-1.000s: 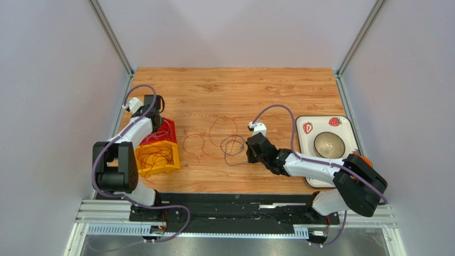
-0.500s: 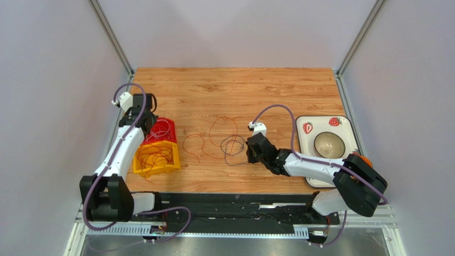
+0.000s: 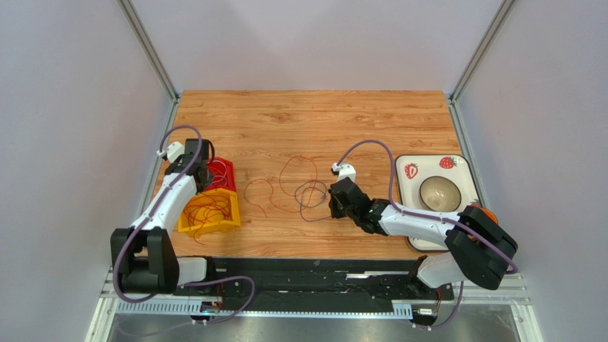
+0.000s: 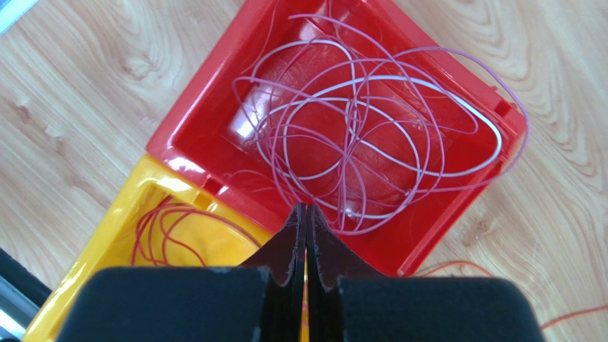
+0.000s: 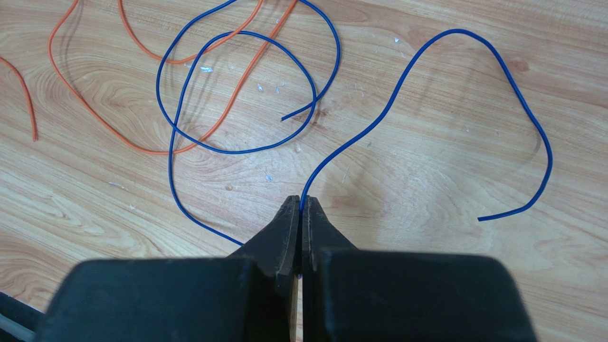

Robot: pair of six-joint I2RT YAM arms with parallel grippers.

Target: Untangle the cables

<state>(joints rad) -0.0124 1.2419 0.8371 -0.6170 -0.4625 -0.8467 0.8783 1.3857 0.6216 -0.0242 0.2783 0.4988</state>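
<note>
Orange cable (image 5: 171, 152) sprawls in loose curls across the middle of the wooden table (image 3: 321, 121), and tangled over it lies a blue cable (image 5: 457, 30), the two crossing in a couple of spots just ahead of the right gripper (image 5: 300, 206). That gripper is down low at the table, jaws pinched tight, and the blue cable runs straight into the tips, so it has that cable nipped between them. Over on the left side, the left gripper (image 4: 306, 214) hangs above the seam where a red bin (image 4: 193, 121) butts against a yellow bin (image 4: 128, 206); its jaws are pressed flat together and nothing shows between them. Inside the red bin, pale lilac cables (image 4: 371, 77) pile up in overlapping loops, one loop hanging out past a corner. The yellow bin carries thin orange strands (image 4: 164, 221), coiled. Far right sits a strawberry-print plate (image 3: 465, 177) with a bowl (image 3: 438, 192) on it, well apart from the tangle
</note>
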